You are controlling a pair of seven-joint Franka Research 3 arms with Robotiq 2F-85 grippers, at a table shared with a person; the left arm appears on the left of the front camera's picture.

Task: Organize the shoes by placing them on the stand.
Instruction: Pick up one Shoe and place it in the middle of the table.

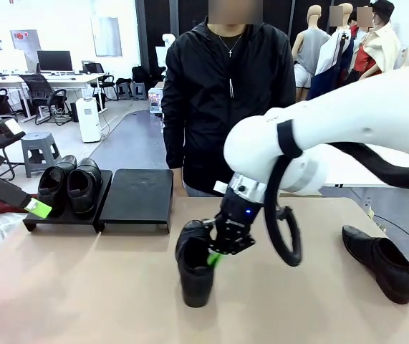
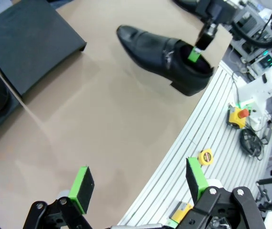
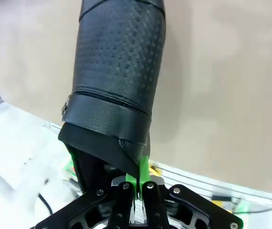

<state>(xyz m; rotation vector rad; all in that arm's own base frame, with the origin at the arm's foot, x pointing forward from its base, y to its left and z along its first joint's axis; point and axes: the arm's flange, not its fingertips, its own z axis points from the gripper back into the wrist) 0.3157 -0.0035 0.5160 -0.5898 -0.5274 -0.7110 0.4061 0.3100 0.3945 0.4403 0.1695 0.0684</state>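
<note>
My right gripper (image 1: 217, 256) is shut on the rim of a black shoe (image 1: 193, 269) over the near middle of the table. The same shoe (image 3: 119, 62) is pinched at its opening by this gripper (image 3: 139, 183), and I cannot tell whether it touches the table. Two more shoes (image 1: 69, 185) sit side by side on the left panel of the black stand (image 1: 138, 197). A fourth shoe (image 1: 380, 262) lies at the table's right side. My left gripper (image 2: 138, 183) is open and holds nothing, raised over the table's near left edge, facing the held shoe (image 2: 159, 55).
A person in a black jacket (image 1: 225, 93) stands at the far side, to the right of the stand's bare right panel (image 2: 31, 45). The tan tabletop (image 1: 82, 287) is bare at front left. A ribbed metal frame (image 2: 207, 129) with small tools runs along the table's near edge.
</note>
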